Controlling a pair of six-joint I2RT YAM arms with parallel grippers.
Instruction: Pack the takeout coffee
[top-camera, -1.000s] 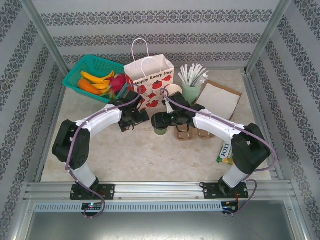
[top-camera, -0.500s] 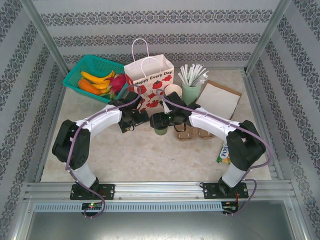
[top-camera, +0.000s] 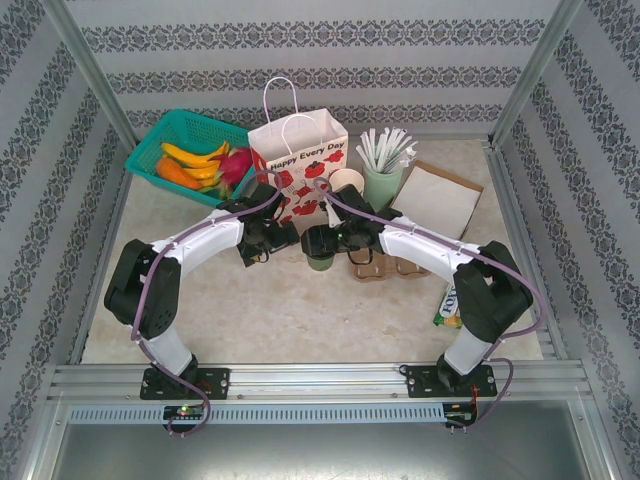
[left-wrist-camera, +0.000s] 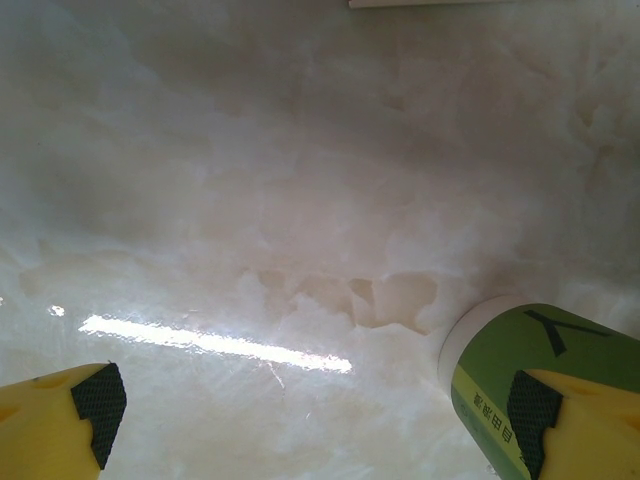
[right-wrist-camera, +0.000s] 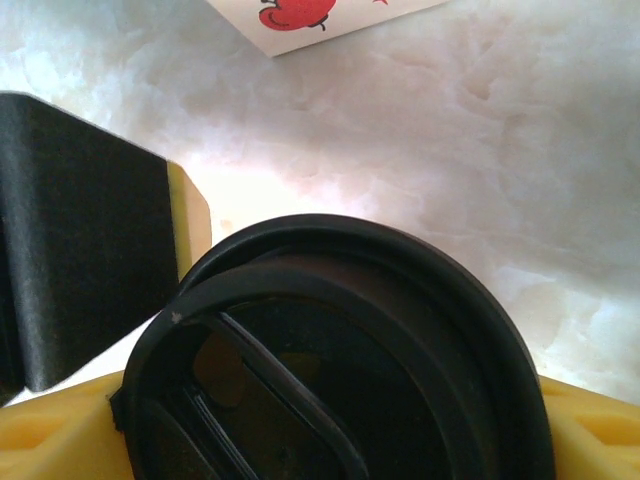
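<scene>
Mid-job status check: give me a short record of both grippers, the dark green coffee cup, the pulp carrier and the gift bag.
left gripper: open, nothing between its jaws, over the table beside the cup
right gripper: jaws straddle the cup's black lid; grip unclear
dark green cup: upright on the table, not in the carrier
pulp carrier: on the table beside the cup, partly under the right arm
gift bag: upright, behind the cup
</scene>
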